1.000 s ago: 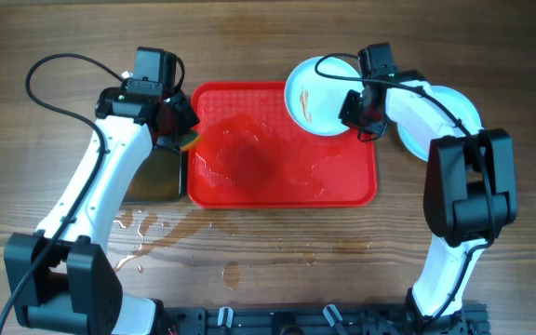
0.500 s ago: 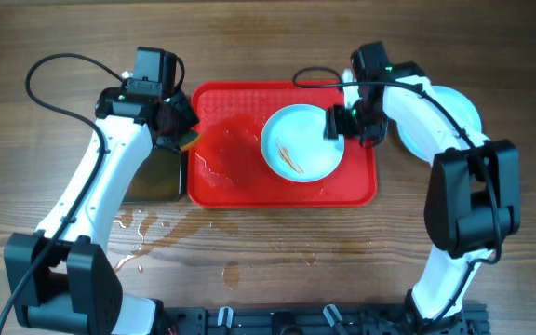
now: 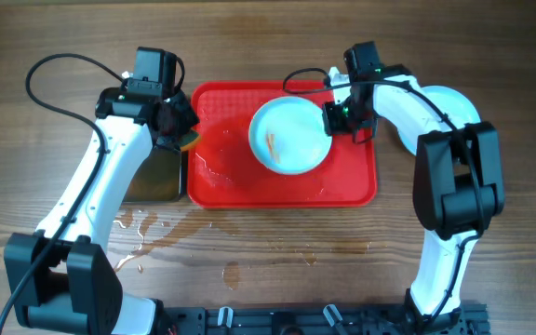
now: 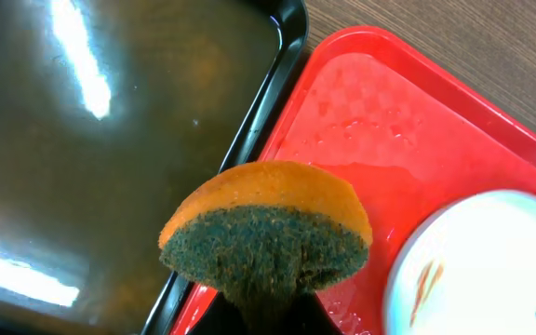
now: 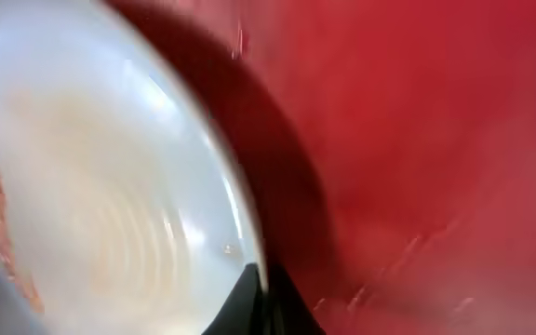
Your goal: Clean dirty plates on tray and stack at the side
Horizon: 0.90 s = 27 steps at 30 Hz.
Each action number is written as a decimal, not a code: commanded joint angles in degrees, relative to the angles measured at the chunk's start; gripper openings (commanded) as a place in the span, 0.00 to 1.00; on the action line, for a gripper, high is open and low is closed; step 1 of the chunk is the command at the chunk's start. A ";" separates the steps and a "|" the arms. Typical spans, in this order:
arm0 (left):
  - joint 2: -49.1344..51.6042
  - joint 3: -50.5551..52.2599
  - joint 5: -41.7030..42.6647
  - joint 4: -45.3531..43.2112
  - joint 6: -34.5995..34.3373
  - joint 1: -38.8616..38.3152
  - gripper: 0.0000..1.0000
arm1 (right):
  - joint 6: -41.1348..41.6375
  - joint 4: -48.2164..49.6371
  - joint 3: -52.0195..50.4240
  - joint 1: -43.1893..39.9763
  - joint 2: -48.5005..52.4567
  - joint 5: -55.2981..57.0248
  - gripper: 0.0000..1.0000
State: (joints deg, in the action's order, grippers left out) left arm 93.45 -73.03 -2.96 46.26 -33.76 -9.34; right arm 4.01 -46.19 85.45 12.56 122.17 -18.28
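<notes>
Right hand [image 3: 331, 118] grips plate [image 3: 289, 137] over tray [image 3: 221, 181], left hand [image 3: 179, 128] holds sponge [image 4: 268, 233]

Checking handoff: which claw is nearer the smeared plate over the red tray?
Right. The right claw grips the plate at its right rim; the left claw, holding a sponge, sits at the left edge of the red tray, apart from it.

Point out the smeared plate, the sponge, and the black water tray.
Round pale blue-white smeared plate [image 3: 296, 135]: overhead view, its centre.
Orange sponge with green scrub face [image 4: 263, 244]: left wrist view, the green face.
Narrow black water tray [image 4: 266, 98]: left wrist view, its right rim.
</notes>
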 commanded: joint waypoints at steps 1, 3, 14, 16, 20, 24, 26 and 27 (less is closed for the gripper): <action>0.22 -0.15 0.59 -0.17 0.46 0.24 0.07 | 22.99 -3.39 -0.61 2.51 2.01 -7.54 0.04; 0.22 -0.15 0.59 -0.11 0.48 0.24 0.07 | 27.19 2.36 -0.61 4.22 2.01 -10.88 0.04; 4.42 -0.15 2.12 -1.03 0.48 0.20 0.05 | 30.47 4.20 -0.66 6.58 2.03 -8.68 0.31; 5.27 -0.15 4.07 -2.97 0.50 0.20 0.04 | 30.51 4.04 -0.72 8.31 2.03 -7.80 0.15; 7.23 -0.15 10.78 -8.81 10.51 0.13 0.04 | 30.42 3.15 -0.72 8.59 2.03 -7.63 0.04; 11.45 -0.15 13.05 -11.32 18.14 -0.33 0.04 | 29.79 3.08 -0.72 8.59 2.03 -7.63 0.04; 14.91 -0.15 15.72 -13.64 22.12 -1.07 0.04 | 29.24 3.30 -0.72 8.59 2.03 -8.09 0.04; 16.46 -0.15 17.16 -14.91 23.93 -1.70 0.04 | 28.98 3.34 -0.72 8.59 2.03 -8.28 0.04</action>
State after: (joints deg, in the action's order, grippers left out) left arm 105.97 -73.01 9.17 33.69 -17.52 -9.58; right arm 34.41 -43.16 84.84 21.28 122.89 -26.35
